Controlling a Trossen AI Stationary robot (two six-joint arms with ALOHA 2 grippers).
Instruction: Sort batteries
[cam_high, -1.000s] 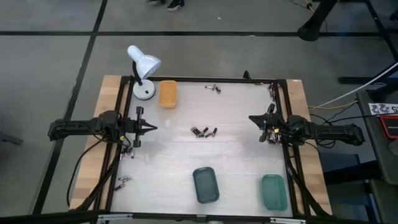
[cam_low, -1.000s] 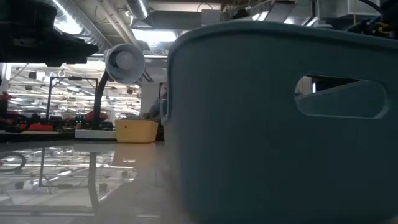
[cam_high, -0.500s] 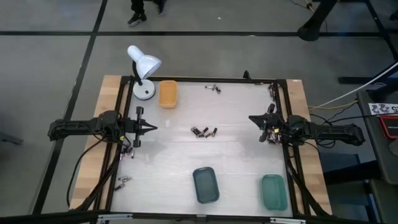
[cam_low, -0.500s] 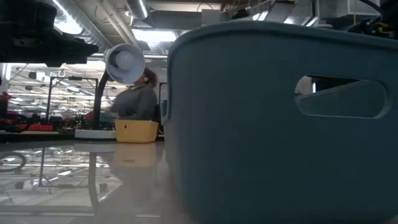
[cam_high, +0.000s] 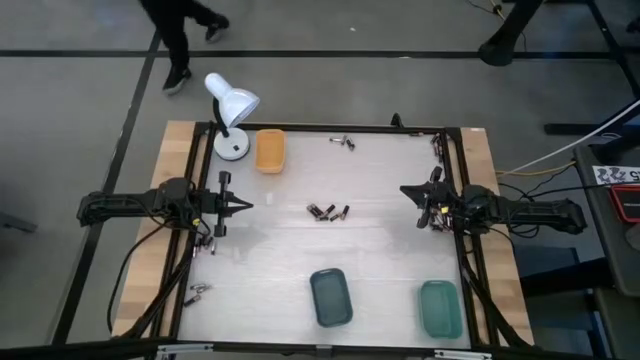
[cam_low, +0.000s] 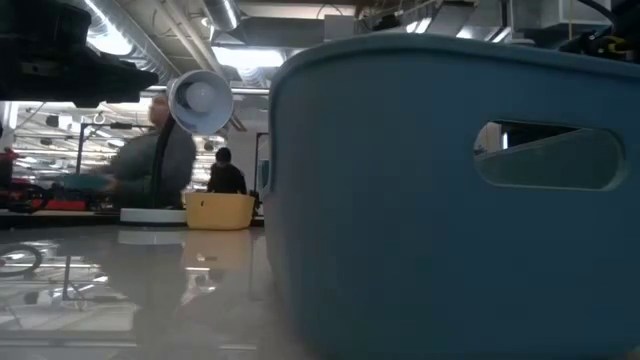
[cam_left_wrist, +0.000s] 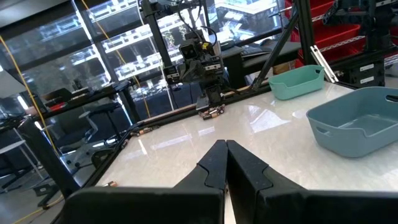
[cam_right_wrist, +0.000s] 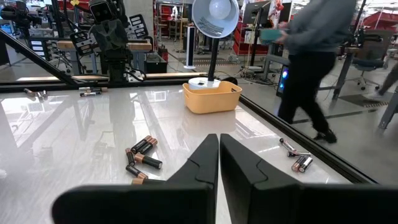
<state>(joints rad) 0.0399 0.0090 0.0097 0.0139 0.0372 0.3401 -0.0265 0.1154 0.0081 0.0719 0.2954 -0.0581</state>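
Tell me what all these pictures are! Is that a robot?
Yes, a robot with two dark arms at a table. One picture looks down from above, one peeks across the tabletop, and two come from cameras on the wrists. The left pincer and right pincer are both shut and hold nothing. On the table lie little batteries, an orange tray, a teal tray, a green tray and a white lamp. A person walks past behind.

The table (cam_high: 270, 270) lies open between the two arms, with only the batteries (cam_high: 327, 211) lying in a low cluster at its middle. A lamp (cam_high: 230, 110) and orange tray (cam_high: 270, 150) crowd one far corner; teal tray (cam_high: 331, 297) and green tray (cam_high: 440, 308) line the near edge.
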